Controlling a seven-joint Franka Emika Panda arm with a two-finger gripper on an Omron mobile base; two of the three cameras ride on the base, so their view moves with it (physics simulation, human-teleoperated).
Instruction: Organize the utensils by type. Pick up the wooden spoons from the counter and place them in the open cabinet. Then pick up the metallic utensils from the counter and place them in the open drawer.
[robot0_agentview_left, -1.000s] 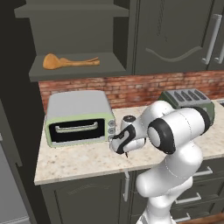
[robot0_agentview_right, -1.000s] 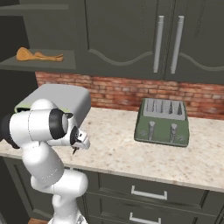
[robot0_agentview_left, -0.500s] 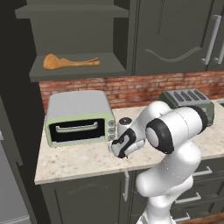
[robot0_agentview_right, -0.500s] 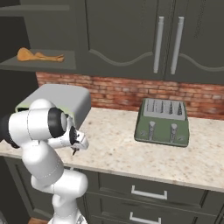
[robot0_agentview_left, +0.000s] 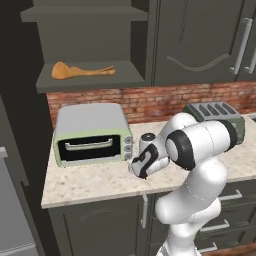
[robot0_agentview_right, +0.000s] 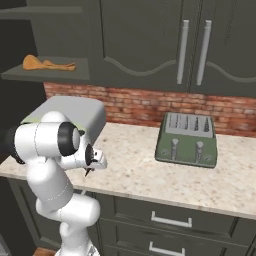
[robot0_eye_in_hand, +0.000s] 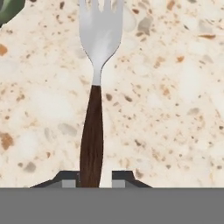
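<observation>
Gripper: two dark fingertips set a narrow gap apart, the dark brown handle of a fork standing between them; a thin sliver of space shows beside the handle on the right tip, so whether the tips press on it or merely flank it cannot be told. Fork: silver head and tines, pointing straight away from the fingertips along the gripper's line, over the beige speckled counter. In the right base view the gripper hangs low by the counter's front edge, a dark sliver at its tip. Wooden spoon: orange-brown, lying flat on the shelf of the open cabinet, above a pale green toaster oven. Green toaster: on the counter against the brick wall, well apart from the gripper.
</observation>
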